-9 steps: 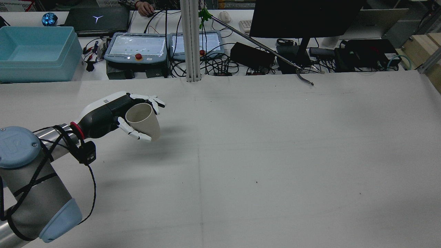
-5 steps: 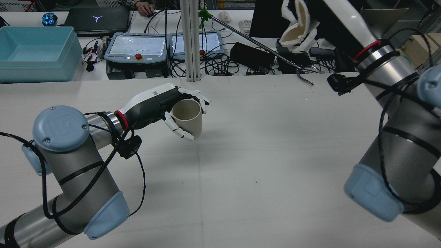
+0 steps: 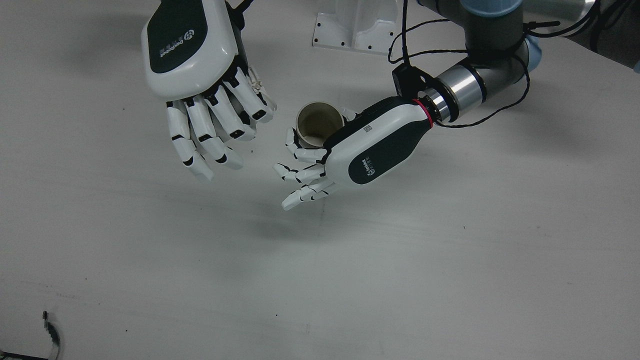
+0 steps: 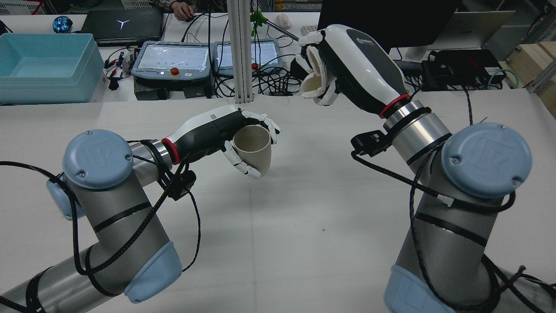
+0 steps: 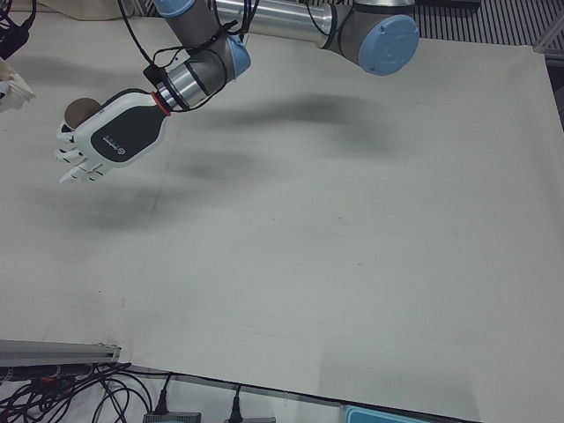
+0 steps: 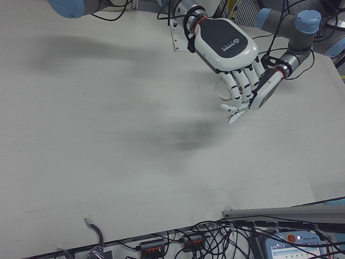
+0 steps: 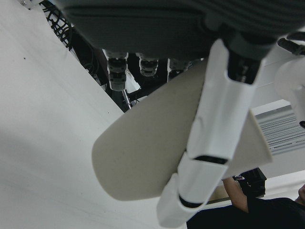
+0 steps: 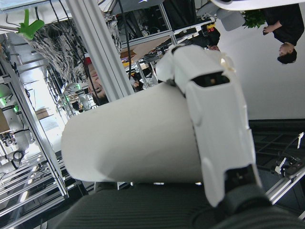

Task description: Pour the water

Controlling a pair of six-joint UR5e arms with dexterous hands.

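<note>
My left hand [image 4: 208, 130] is shut on a beige cup [image 4: 253, 148] and holds it upright, mouth up, just above the table's middle. The front view looks into its mouth [image 3: 319, 122]; its inside looks empty. My right hand [image 4: 352, 61] is shut on a second beige cup [image 4: 315, 78], held higher and to the right of the first, tilted with its mouth turned toward the left hand. In the front view the right hand [image 3: 200, 75] hides its cup. Each hand view shows its cup's side, left [image 7: 152, 152] and right [image 8: 133, 136].
A blue bin [image 4: 45, 65] stands beyond the table's far left edge. Two teach pendants [image 4: 173, 61], an aluminium post [image 4: 240, 52], a monitor and cables line the far edge. A black hooked tool [image 3: 52, 337] lies at that edge.
My left hand has carried its cup to the right, toward the table's middle. My right arm has come into view and swung its cup down and left, toward the left hand's cup.
</note>
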